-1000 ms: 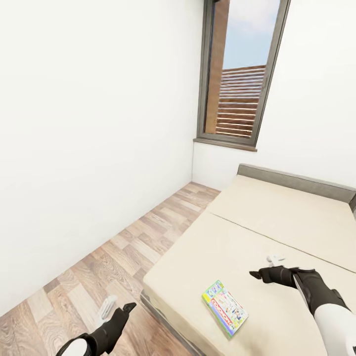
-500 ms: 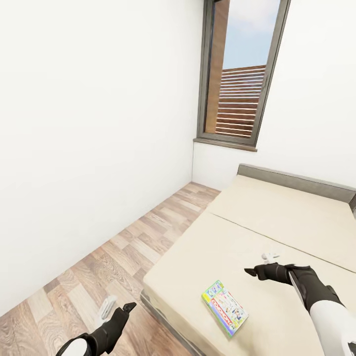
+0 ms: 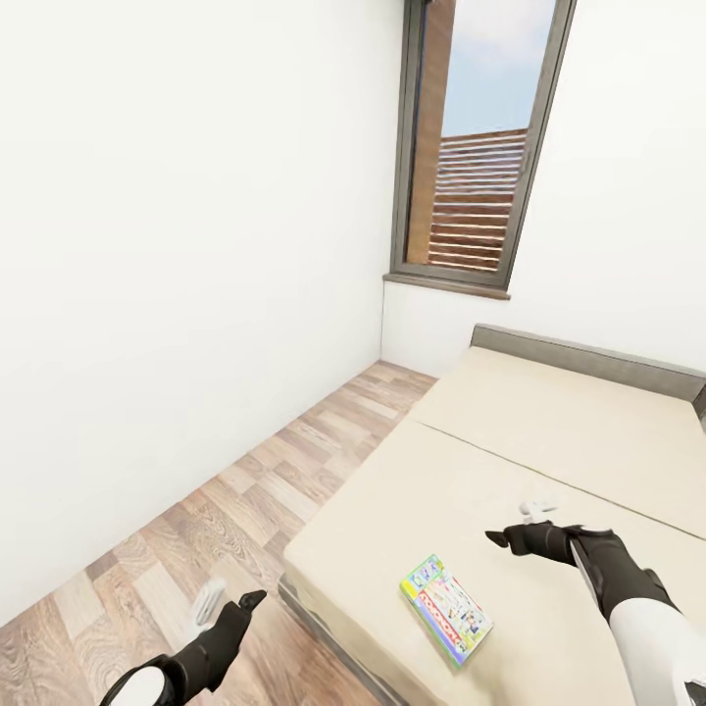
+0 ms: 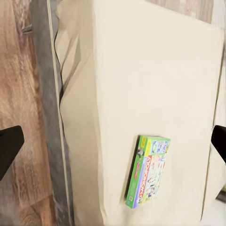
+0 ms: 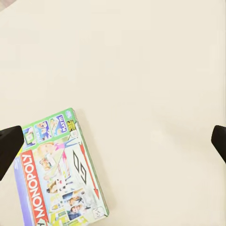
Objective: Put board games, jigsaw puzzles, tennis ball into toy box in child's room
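Note:
One board game (image 3: 446,608), a green box with red lettering, lies flat on the beige mattress of the bed (image 3: 549,422) near its front corner. My right gripper (image 3: 517,524) hovers open over the mattress, a short way beyond and to the right of the box. The right wrist view has the board game (image 5: 59,172) below the open right gripper (image 5: 113,146), on the bed (image 5: 141,56). My left gripper (image 3: 230,600) is open above the wood floor, left of the bed's corner. From the left wrist, the board game (image 4: 148,172) lies ahead of the open left gripper (image 4: 113,146).
A white wall runs along the left, with a strip of wood plank floor (image 3: 245,490) between it and the bed. A tall window (image 3: 471,147) stands in the far corner. The bed's dark grey frame (image 4: 47,117) edges the mattress.
My right gripper has edged slightly leftward over the mattress. The left arm has shifted a little. The board game has not moved.

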You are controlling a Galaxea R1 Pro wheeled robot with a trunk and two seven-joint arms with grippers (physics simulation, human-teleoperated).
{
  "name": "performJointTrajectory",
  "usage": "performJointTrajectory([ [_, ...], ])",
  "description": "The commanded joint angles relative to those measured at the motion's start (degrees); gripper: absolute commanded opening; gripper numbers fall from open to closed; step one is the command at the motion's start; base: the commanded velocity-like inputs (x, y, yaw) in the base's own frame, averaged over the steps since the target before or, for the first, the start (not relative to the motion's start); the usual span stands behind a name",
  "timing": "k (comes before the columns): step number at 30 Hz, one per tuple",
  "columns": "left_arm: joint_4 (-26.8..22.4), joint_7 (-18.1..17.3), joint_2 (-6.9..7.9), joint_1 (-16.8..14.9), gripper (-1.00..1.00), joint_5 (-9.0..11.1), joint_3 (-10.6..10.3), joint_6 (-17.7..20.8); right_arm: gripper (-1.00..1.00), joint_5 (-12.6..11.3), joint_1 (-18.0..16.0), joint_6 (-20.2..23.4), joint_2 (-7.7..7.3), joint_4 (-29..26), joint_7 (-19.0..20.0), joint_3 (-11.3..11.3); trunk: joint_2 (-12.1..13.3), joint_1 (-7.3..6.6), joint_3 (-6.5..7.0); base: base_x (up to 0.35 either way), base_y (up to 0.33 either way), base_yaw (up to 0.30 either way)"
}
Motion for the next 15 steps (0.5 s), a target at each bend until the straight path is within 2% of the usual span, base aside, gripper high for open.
performJointTrajectory([
  [1, -0.4, 0.4, 0.06, 0.0, 1.00, 0.4, -0.1, 0.0, 1.00, 0.4, -0.1, 0.3, 0.08, -0.1, 0.5, -0.7, -0.5, 0.23, -0.25, 0.000, 0.000, 0.000],
  [3, -3.0, 0.4, 0.09, 0.0, 1.00, 0.4, 0.0, 0.0, 1.00, 0.4, 0.0, 0.3, 0.12, -0.1, 1.4, -1.4, -1.3, 0.67, -0.61, 0.000, 0.000, 0.000],
  [10, -3.5, 0.4, 0.17, 0.0, 1.00, 0.0, -0.2, 0.3, 1.00, 0.6, -0.3, 1.0, 0.17, 0.2, 5.7, -1.5, -4.1, 2.20, -1.86, 0.000, 0.000, 0.000],
  [13, -3.4, 0.5, 0.23, 0.0, 1.00, 0.2, -0.1, 1.4, 1.00, 0.7, -1.2, 4.0, 0.09, 0.6, 6.4, -1.6, -5.3, 2.86, -2.40, 0.000, 0.000, 0.000],
  [14, -3.3, 0.5, 0.23, 0.0, 1.00, 0.1, -0.1, 2.1, 1.00, 0.8, -1.8, 6.8, 0.00, 1.1, 6.7, -1.6, -5.7, 3.08, -2.58, 0.000, 0.000, 0.000],
  [15, -3.3, 0.5, 0.23, 0.0, 1.00, 0.1, -0.1, 2.1, 1.00, 0.8, -1.8, 6.8, 0.00, 1.1, 6.7, -1.6, -6.1, 3.30, -2.76, 0.000, 0.000, 0.000],
])
